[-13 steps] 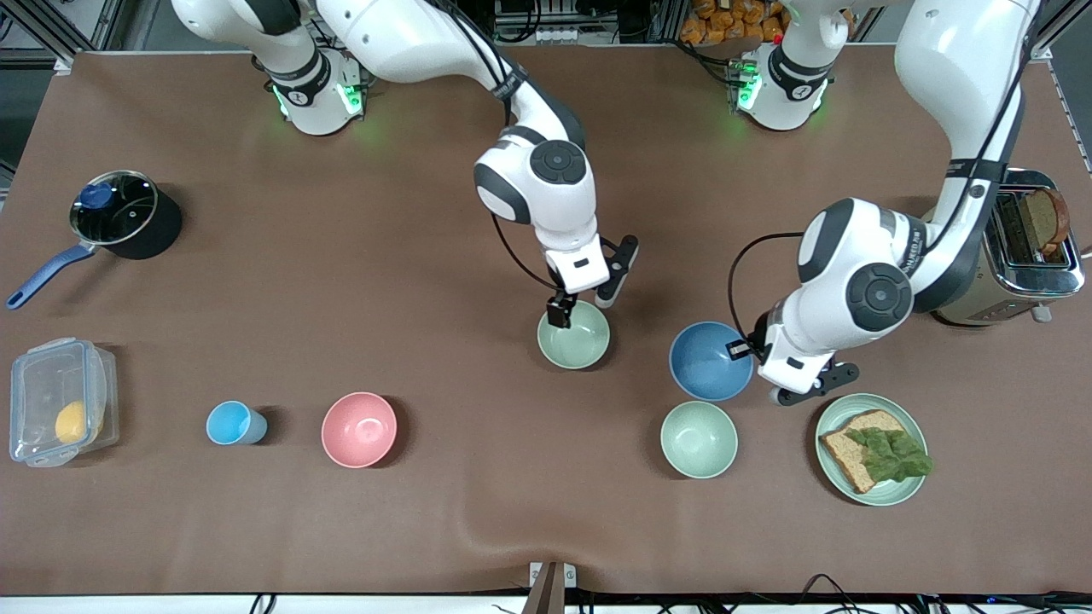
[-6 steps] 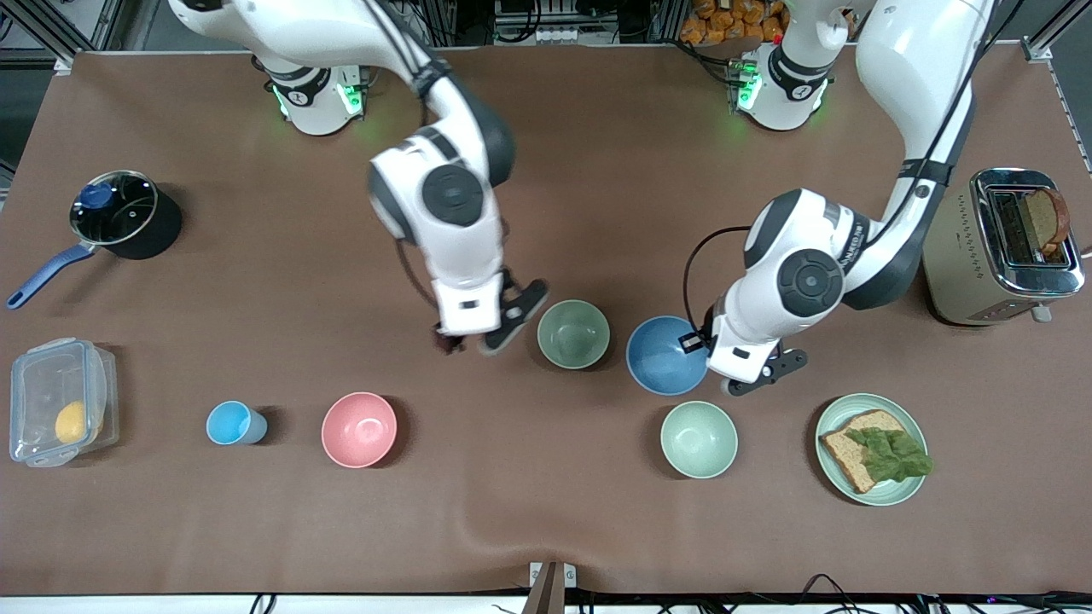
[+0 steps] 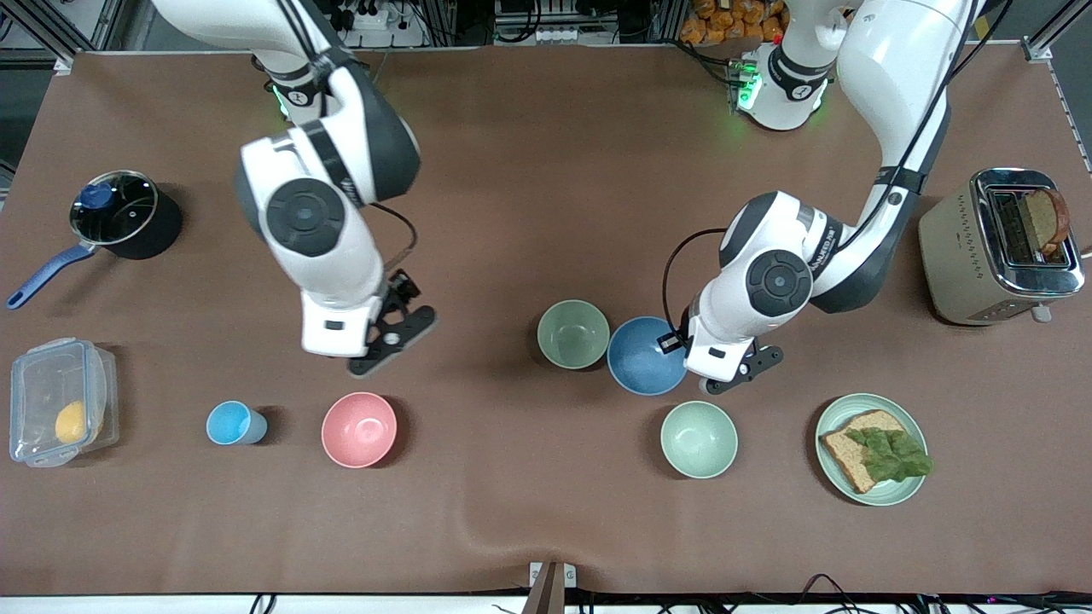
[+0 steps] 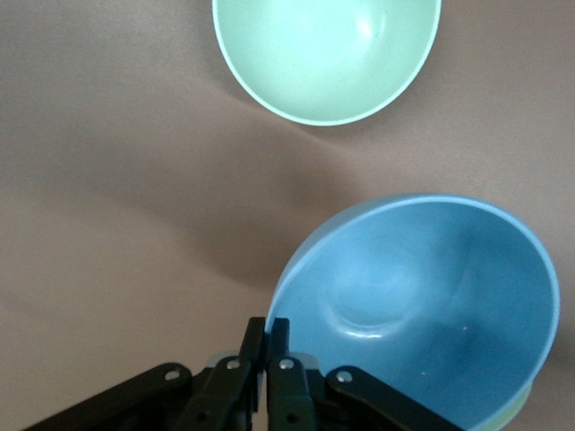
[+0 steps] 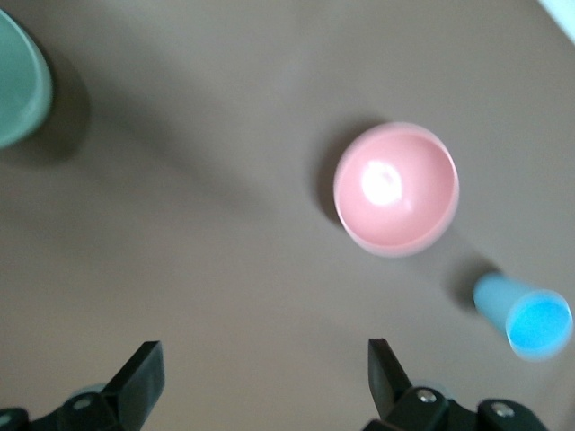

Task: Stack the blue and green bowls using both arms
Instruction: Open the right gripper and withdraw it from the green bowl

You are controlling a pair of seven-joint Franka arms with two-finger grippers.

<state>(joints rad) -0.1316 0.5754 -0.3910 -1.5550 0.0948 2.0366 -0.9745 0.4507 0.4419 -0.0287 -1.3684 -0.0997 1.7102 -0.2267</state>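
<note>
The blue bowl (image 3: 646,356) is pinched at its rim by my left gripper (image 3: 680,344), which is shut on it. The bowl hangs tilted, right beside the green bowl (image 3: 573,333), with its edge at that bowl's rim. In the left wrist view the fingers (image 4: 267,330) clamp the blue bowl (image 4: 422,305), and a sliver of sage-green rim (image 4: 524,401) shows under its edge. My right gripper (image 3: 354,341) is open and empty, up over bare table beside the pink bowl (image 3: 359,429). In the right wrist view (image 5: 260,377) its fingers stand wide apart.
A mint-green bowl (image 3: 699,439) sits nearer the front camera than the blue bowl. Beside it is a mint plate (image 3: 832,418) with a sandwich. A toaster (image 3: 998,247) stands at the left arm's end. A sky-blue cup (image 3: 232,423), plastic box (image 3: 55,401) and pot (image 3: 119,213) are at the right arm's end.
My left gripper has carried the blue bowl sideways up against the green bowl. My right arm has left the green bowl and swung away toward its own end of the table.
</note>
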